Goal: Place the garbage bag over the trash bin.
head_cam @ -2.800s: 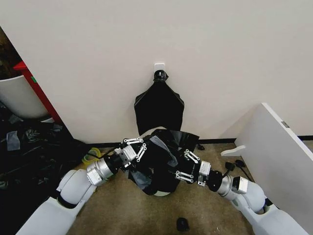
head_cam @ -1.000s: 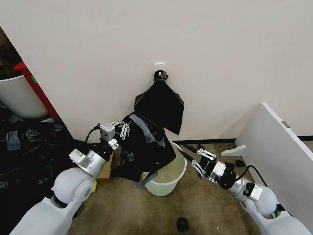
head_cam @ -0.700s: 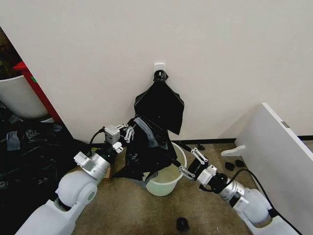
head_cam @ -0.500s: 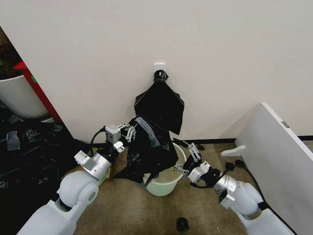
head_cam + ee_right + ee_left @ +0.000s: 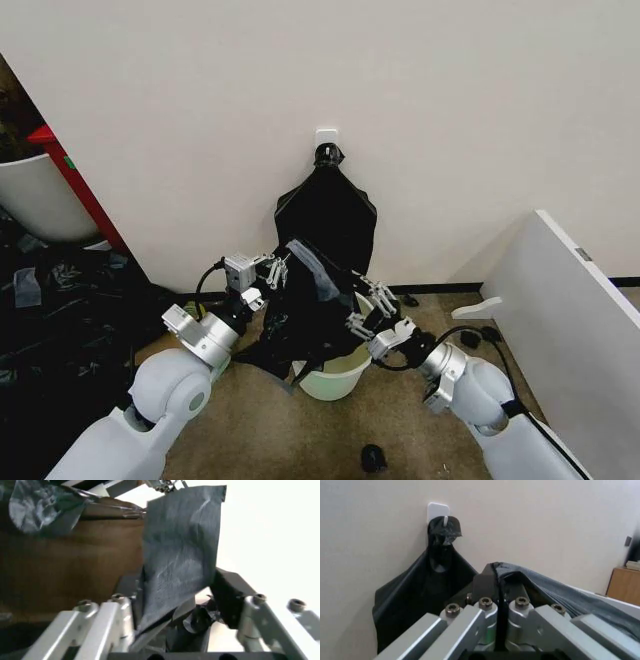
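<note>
The garbage bag [image 5: 312, 305] hangs over the 9 o'clock side of the cream-white trash bin [image 5: 335, 378], which stands on the floor by the wall. The left hand [image 5: 272, 270], at about 10 o'clock from the bin, has its fingers pressed together on the bag's upper edge. The right hand [image 5: 368, 308], at the bin's 2 o'clock rim, is spread with a fold of the bag between its fingers [image 5: 227, 596]. Another black bag bunch [image 5: 327, 212] hangs from a wall hook [image 5: 326, 137] at 12 o'clock.
</note>
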### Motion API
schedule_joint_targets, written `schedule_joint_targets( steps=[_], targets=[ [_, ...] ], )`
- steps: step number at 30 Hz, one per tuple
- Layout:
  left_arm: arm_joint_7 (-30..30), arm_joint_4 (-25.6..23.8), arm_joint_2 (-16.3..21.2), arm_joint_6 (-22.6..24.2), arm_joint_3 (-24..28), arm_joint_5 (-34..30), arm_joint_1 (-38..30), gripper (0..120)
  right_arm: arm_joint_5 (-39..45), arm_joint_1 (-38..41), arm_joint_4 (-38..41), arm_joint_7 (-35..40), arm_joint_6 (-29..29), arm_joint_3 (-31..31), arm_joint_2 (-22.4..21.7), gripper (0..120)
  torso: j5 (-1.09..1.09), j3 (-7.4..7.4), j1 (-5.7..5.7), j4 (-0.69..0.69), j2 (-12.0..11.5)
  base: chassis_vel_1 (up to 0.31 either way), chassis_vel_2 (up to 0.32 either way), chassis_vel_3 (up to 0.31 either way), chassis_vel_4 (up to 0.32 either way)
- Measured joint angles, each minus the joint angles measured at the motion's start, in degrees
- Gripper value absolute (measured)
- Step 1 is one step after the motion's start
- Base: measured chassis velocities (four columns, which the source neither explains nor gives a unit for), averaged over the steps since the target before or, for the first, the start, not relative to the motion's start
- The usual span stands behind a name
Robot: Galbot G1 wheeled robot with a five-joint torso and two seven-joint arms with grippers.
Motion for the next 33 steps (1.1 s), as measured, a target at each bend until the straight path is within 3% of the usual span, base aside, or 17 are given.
schedule_joint_targets(
  steps=[5, 8, 9, 11, 15, 16, 17, 19, 21, 22, 25, 26, 27, 28, 31, 33],
  targets=[
    [-0.1, 0.14, 0.0, 0.21, -0.02, -0.33, -0.23, 0, 0.34, -1.46, 0.88, 0.82, 0.0, 0.05, -0.06, 25, 0.0, 0.0, 0.0, -0.01, 0.0, 0.0, 0.0, 0.0, 0.0],
    [-0.1, 0.5, -0.02, 0.28, 0.16, -0.27, -0.32, 0, 5.63, -2.1, 1.66, -1.33, 0.23, -0.41, -0.39, 10, 0.0, 0.0, 0.0, 0.0, 0.0, 0.0, 0.0, 0.0, 0.0],
    [-0.1, 0.5, -0.02, 0.28, 0.16, -0.27, -0.32, 0, 5.63, -2.1, 1.66, -1.33, 0.23, -0.41, -0.39, 10, 0.0, 0.0, 0.0, 0.0, 0.0, 0.0, 0.0, 0.0, 0.0],
    [-0.04, 0.9, -0.04, 0.28, 0.42, 0.11, -0.38, 0, 13.86, -2.8, 2.45, -4.06, -0.5, -1.55, -0.99, 0, 0.01, 0.0, 0.0, 0.0, 0.0, 0.0, 0.0, 0.0, 0.0],
    [0.18, 2.29, 0.15, -0.6, 0.56, 2.52, -0.39, 0, 28.89, -3.47, 4.22, -5.63, -4.02, -3.92, -2.09, 0, 0.0, 0.0, 0.0, 0.0, 0.0, 0.0, 0.0, 0.0, 0.0],
    [0.62, 3.35, 0.44, -1.51, 0.56, 4.05, -0.38, 6, 36.42, -3.5, 5.66, -4.62, -7.14, -5.11, -2.59, 0, 0.0, 0.0, 0.0, 0.0, 0.0, 0.0, 0.0, 0.0, 0.0],
    [0.62, 3.35, 0.44, -1.51, 0.56, 4.05, -0.38, 6, 36.42, -3.5, 5.66, -4.62, -7.14, -5.11, -2.59, 0, 0.0, 0.0, 0.0, 0.0, 0.0, 0.0, 0.0, 0.0, 0.0],
    [1.66, 4.57, 1.09, -2.96, 0.43, 4.78, -0.28, 15, 47.91, -2.85, 8.22, -1.25, -13.12, -6.1, -3.37, 0, -0.01, 0.0, 0.0, 0.0, 0.0, 0.0, 0.0, 0.0, 0.0],
    [2.72, 4.97, 1.59, -3.73, 0.16, 4.58, -0.1, 21, 52.85, -2.04, 9.29, 0.7, -16.14, -6.05, -3.73, 0, -0.01, 0.0, 0.0, 0.0, 0.0, 0.0, 0.0, 0.0, 0.0],
    [5.11, 5.31, 2.27, -4.87, -0.38, 3.81, 0.28, 28, 57.22, -0.84, 10.07, 2.79, -18.9, -5.41, -4.15, 0, 0.0, 0.0, 0.0, 0.0, 0.0, 0.0, 0.0, 0.0, 0.0],
    [9.18, 5.69, 3.1, -6.32, -1.26, 2.53, 0.88, 34, 59.29, 0.45, 10.12, 4.64, -20.48, -4.48, -4.42, 0, 0.0, 0.0, 0.0, 0.01, 0.0, 0.0, 0.0, 0.0, 0.0],
    [15.35, 6.34, 3.84, -7.91, -2.44, 0.59, 1.43, 40, 60.01, 1.75, 9.92, 6.68, -21.65, -3.4, -4.53, 0, 0.0, 0.0, 0.0, 0.01, 0.0, 0.0, 0.0, 0.0, 0.0],
    [17.22, 6.63, 4.02, -8.4, -2.87, 0.03, 1.55, 40, 60.08, 1.96, 9.89, 7.19, -21.9, -3.21, -4.53, 0, 0.0, 0.0, 0.0, 0.01, 0.0, 0.0, 0.0, 0.0, 0.0],
    [23.22, 7.57, 4.4, -9.59, -4.15, -1.88, 1.84, 49, 60.29, 2.52, 9.98, 9.34, -23.0, -2.72, -4.45, 0, 0.01, 0.0, 0.0, 0.0, 0.0, 0.0, 0.0, 0.0, 0.0],
    [29.23, 8.2, 4.47, -10.12, -4.94, -4.2, 2.6, 56, 60.31, 2.92, 10.58, 11.39, -24.32, -2.45, -4.13, 0, 0.01, 0.0, 0.0, -0.01, 0.0, 0.0, 0.0, 0.0, 0.0],
    [37.01, 8.13, 4.04, -9.83, -5.31, -8.85, 4.96, 69, 59.97, 3.06, 11.78, 12.65, -25.15, -1.57, -3.42, 0, 0.01, 0.0, 0.0, 0.01, 0.0, 0.0, 0.0, 0.0, 0.0]
  ],
)
